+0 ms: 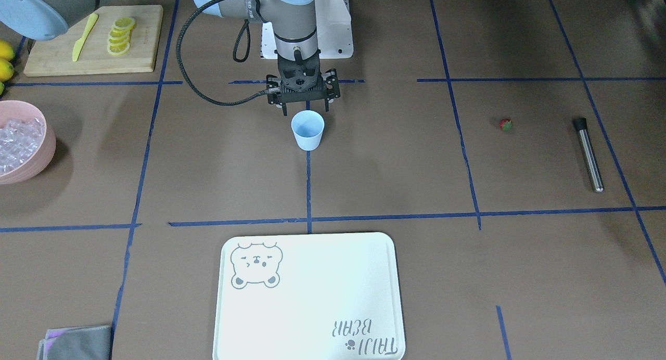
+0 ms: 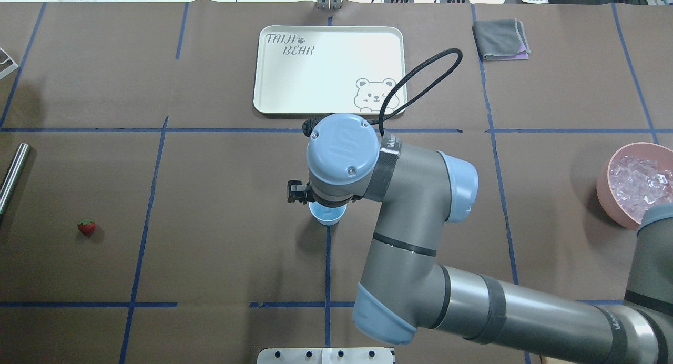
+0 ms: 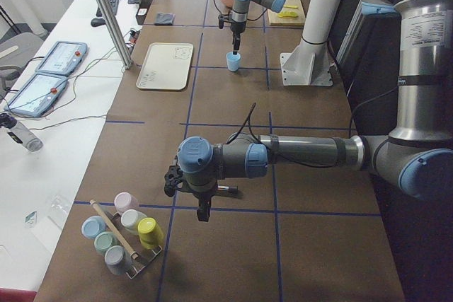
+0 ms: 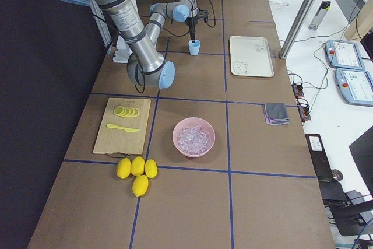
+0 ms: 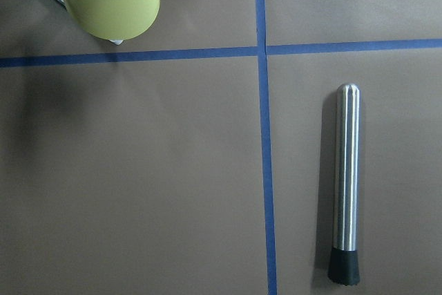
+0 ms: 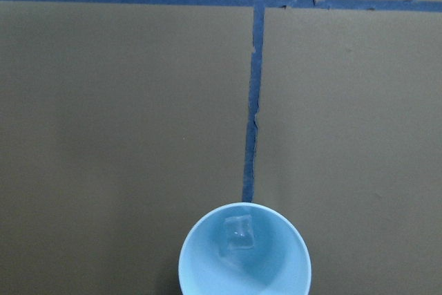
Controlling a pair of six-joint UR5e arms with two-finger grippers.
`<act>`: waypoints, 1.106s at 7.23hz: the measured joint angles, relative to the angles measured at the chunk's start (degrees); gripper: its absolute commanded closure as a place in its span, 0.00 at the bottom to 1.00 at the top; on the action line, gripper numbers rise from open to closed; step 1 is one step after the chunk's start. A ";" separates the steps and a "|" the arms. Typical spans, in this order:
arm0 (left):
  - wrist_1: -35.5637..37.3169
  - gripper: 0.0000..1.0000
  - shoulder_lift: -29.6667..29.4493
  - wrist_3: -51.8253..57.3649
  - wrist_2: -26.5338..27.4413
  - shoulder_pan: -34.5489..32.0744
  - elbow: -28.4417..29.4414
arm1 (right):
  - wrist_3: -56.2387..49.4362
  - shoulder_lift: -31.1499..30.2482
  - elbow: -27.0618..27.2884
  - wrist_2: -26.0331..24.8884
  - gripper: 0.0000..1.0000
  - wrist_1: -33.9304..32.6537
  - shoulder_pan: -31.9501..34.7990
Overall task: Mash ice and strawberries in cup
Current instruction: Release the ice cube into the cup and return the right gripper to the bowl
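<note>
The pale blue cup (image 1: 307,130) stands upright mid-table and holds one ice cube (image 6: 238,234). My right gripper (image 1: 306,110) hangs just above and behind the cup, open and empty; the cup also shows in the overhead view (image 2: 327,215). The rest of the ice (image 1: 18,141) lies heaped in the pink bowl (image 2: 604,188). The strawberry (image 1: 506,124) lies alone on the table, far from the cup. My left gripper (image 3: 205,213) hovers low over a steel muddler (image 5: 345,184); I cannot tell whether it is open or shut.
A white bear tray (image 1: 312,297) lies beyond the cup. A cutting board (image 1: 140,42) carries lemon slices and a yellow knife. Whole lemons (image 4: 137,170), a grey cloth (image 2: 499,38) and a rack of coloured cups (image 3: 124,235) sit at the edges.
</note>
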 measured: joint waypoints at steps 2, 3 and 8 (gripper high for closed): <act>0.05 0.00 0.22 0.00 -0.03 0.02 0.02 | -6.84 -4.62 5.46 6.06 0.02 -0.81 7.29; 0.04 0.00 0.26 0.02 -0.03 0.05 0.10 | -11.66 -8.59 8.96 9.71 0.02 -0.73 11.59; 0.05 0.00 0.32 0.07 0.05 0.05 0.29 | -43.04 -31.33 16.79 25.10 0.01 -0.44 33.63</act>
